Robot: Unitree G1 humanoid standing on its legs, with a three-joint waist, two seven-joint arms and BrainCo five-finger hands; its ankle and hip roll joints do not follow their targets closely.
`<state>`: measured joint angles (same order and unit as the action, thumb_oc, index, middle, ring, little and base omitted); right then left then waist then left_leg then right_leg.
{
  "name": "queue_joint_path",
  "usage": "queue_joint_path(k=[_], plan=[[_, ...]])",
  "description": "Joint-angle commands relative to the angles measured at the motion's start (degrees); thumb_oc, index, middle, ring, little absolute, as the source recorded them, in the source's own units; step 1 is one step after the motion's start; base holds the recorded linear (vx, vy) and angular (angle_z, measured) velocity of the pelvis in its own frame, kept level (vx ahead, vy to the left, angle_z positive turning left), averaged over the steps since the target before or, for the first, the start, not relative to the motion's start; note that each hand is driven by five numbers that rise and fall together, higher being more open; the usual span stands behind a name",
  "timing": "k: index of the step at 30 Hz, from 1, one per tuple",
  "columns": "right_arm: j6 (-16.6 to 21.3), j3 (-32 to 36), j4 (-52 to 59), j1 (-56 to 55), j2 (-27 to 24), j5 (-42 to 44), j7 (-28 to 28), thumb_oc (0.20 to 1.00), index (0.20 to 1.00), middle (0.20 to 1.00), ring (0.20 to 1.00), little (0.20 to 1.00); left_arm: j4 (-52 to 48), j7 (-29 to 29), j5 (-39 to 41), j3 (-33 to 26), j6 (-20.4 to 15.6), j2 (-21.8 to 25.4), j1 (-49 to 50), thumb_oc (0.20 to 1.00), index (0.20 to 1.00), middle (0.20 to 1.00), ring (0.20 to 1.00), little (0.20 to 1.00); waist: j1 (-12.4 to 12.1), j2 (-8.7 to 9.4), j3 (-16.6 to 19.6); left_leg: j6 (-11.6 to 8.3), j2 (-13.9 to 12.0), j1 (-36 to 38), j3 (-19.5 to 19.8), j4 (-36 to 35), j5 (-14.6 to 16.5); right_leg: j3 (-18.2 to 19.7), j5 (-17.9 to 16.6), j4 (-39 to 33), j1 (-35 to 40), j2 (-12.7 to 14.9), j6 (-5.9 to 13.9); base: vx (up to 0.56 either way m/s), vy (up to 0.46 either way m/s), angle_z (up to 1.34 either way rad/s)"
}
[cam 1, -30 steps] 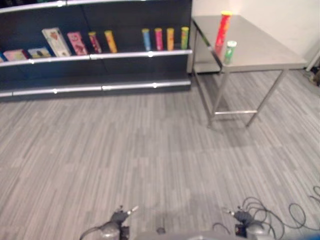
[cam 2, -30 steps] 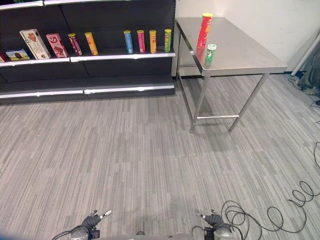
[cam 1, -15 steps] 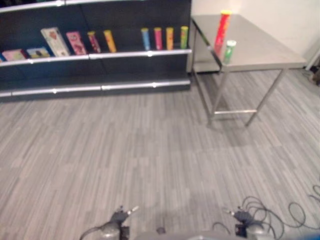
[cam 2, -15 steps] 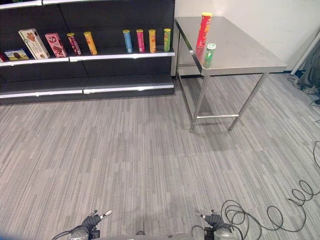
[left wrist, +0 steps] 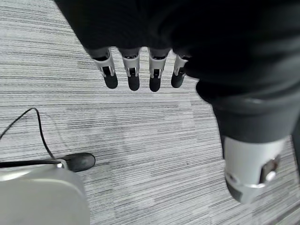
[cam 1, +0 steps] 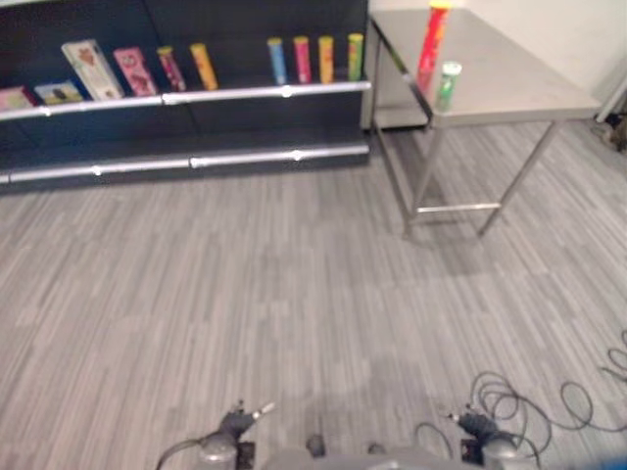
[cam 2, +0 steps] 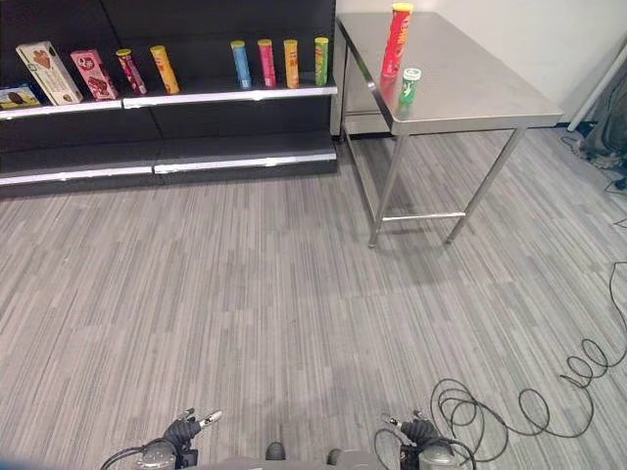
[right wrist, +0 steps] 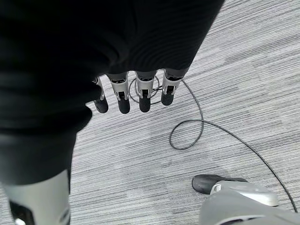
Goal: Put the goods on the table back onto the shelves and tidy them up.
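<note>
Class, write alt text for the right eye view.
A steel table at upper right holds a tall red can and a short green can. To its left, dark shelves carry upright cans and boxes, across grey plank flooring.

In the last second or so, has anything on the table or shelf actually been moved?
No goods moved. The whole picture has shifted, so the head camera moved, not the things. The tall red can and small green can stand on the table as before, and the shelf row is unchanged. The left hand and right hand hang open over the floor, holding nothing.
</note>
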<state>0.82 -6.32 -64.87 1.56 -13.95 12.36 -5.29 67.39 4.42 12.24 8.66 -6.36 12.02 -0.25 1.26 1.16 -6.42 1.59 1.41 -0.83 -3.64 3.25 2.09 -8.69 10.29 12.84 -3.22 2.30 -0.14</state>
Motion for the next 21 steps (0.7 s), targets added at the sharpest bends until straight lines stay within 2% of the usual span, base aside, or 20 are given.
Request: queue_joint_path(k=[1,5,7,9,10,11,12,14,15,17,18,19,21], plan=[[1.0,-2.1,-1.2,2.5,-1.2,-1.1,0.2,1.000,1.000,1.000,1.000,1.000,-1.3,0.9,-2.2,-1.0,-1.3,1.9,-1.9,1.000,1.000,1.000,1.000,1.000,1.0,2.29,-2.0,-5.42,-3.4,-0.7,4.2,5.8,8.6,0.0,-3.3,-8.8,5.4,8.8,9.82,0.05,0.092,-0.05],[1.0,-2.4,-0.1,2.9,-1.2,-1.2,0.3,1.000,1.000,1.000,1.000,1.000,-1.2,0.9,-2.2,-1.2,-1.3,1.9,-1.8,1.000,1.000,1.000,1.000,1.000,0.6,2.47,-2.4,-4.30,-2.3,-1.4,4.2,7.1,9.6,0.4,-3.6,-7.2,4.6,10.0,10.66,0.06,0.090,-0.08],[1.0,-2.2,0.4,3.2,-1.3,-1.4,0.5,1.000,1.000,1.000,1.000,1.000,-1.1,0.8,-2.3,-1.3,-1.3,2.1,-1.7,1.000,1.000,1.000,1.000,1.000,0.1,2.37,-2.8,-3.19,-1.5,-1.3,4.2,7.5,10.6,0.7,-3.7,-4.1,3.5,11.1,11.46,0.09,0.150,-0.12],[0.9,-1.8,1.5,3.1,-1.5,-1.7,0.7,1.000,1.000,1.000,1.000,1.000,-1.4,0.7,-2.0,-2.0,-1.2,2.4,-1.3,1.000,1.000,1.000,1.000,1.000,-0.4,2.15,-3.8,-1.12,0.4,-0.2,4.3,8.4,12.0,1.3,-8.1,4.3,0.4,13.8,12.60,0.13,0.216,-0.05],[0.8,-1.4,2.1,3.1,-1.8,-1.7,0.6,1.000,1.000,1.000,1.000,1.000,-1.8,0.7,-1.8,-2.2,-1.1,2.5,-1.1,1.000,1.000,1.000,1.000,1.000,-0.3,2.14,-4.4,-0.13,1.4,0.4,4.6,8.6,12.5,2.1,-12.0,8.0,-0.9,14.9,12.82,0.13,0.178,-0.03],[0.9,-1.1,2.8,3.0,-2.0,-1.5,0.5,1.000,1.000,1.000,1.000,1.000,-2.0,0.6,-1.6,-2.5,-1.0,2.7,-0.9,1.000,1.000,1.000,1.000,1.000,-0.1,1.94,-5.1,0.60,1.9,1.1,5.0,8.8,12.7,2.6,-14.3,11.7,-2.0,15.4,12.51,0.14,0.164,0.05],[1.1,-0.8,3.5,2.7,-2.1,-1.2,0.2,1.000,1.000,1.000,1.000,1.000,-2.5,0.6,-1.2,-2.7,-1.1,2.9,-0.9,1.000,1.000,1.000,1.000,1.000,0.1,1.65,-5.8,1.05,2.2,1.6,5.4,9.0,12.9,2.9,-15.2,14.7,-2.8,15.7,11.74,0.14,0.131,0.16],[1.2,-0.5,3.9,2.5,-2.0,-0.9,0.1,1.000,1.000,1.000,1.000,1.000,-2.6,0.6,-1.0,-2.8,-1.0,3.0,-0.8,1.000,1.000,1.000,1.000,1.000,0.2,1.36,-6.3,1.24,2.1,2.1,5.9,9.1,13.1,3.2,-15.2,17.6,-3.9,15.7,10.99,0.12,0.064,0.19],[1.4,0.1,4.7,2.0,-2.0,-0.3,-0.1,1.000,1.000,1.000,1.000,1.000,-3.3,0.8,-0.2,-3.4,-1.1,3.3,-0.7,1.000,1.000,1.000,1.000,1.000,0.2,0.89,-7.1,1.24,1.3,3.4,6.6,8.9,13.7,2.9,-14.3,20.7,-6.3,16.1,9.88,0.19,0.014,0.16],[1.3,0.4,4.8,2.0,-2.3,-0.2,-0.2,1.000,1.000,1.000,1.000,1.000,-3.7,1.0,0.2,-3.7,-1.3,3.7,-0.7,1.000,1.000,1.000,1.000,1.000,0.4,0.81,-7.3,0.61,0.5,4.9,7.0,7.8,14.4,1.0,-11.6,18.7,-8.5,15.8,9.37,0.21,-0.022,0.14],[1.3,0.4,4.8,2.0,-2.3,-0.2,-0.2,1.000,1.000,1.000,1.000,1.000,-3.7,1.0,0.2,-3.7,-1.3,3.7,-0.7,1.000,1.000,1.000,1.000,1.000,0.4,0.74,-7.4,0.54,0.4,5.0,7.0,7.7,14.5,0.9,-11.4,18.7,-8.4,15.7,9.31,0.26,-0.119,0.07],[1.2,0.4,4.9,2.2,-2.7,-0.3,-0.1,1.000,1.000,1.000,1.000,1.000,-3.9,1.0,0.3,-3.7,-1.3,4.1,-0.7,1.000,1.000,1.000,1.000,1.000,0.9,1.09,-7.9,-0.49,-0.7,7.3,7.8,6.9,15.5,-1.1,-8.6,12.2,-10.7,13.8,9.68,0.29,-0.154,-0.03],[1.3,0.2,4.9,2.4,-2.9,0.0,-0.2,1.000,1.000,1.000,1.000,1.000,-3.6,1.1,0.3,-3.8,-1.3,4.0,-0.7,1.000,1.000,1.000,1.000,1.000,2.1,1.73,-8.1,-1.73,-1.5,9.5,8.6,6.3,16.4,-2.0,-9.3,3.2,-13.2,11.3,11.29,0.31,-0.168,-0.10]])
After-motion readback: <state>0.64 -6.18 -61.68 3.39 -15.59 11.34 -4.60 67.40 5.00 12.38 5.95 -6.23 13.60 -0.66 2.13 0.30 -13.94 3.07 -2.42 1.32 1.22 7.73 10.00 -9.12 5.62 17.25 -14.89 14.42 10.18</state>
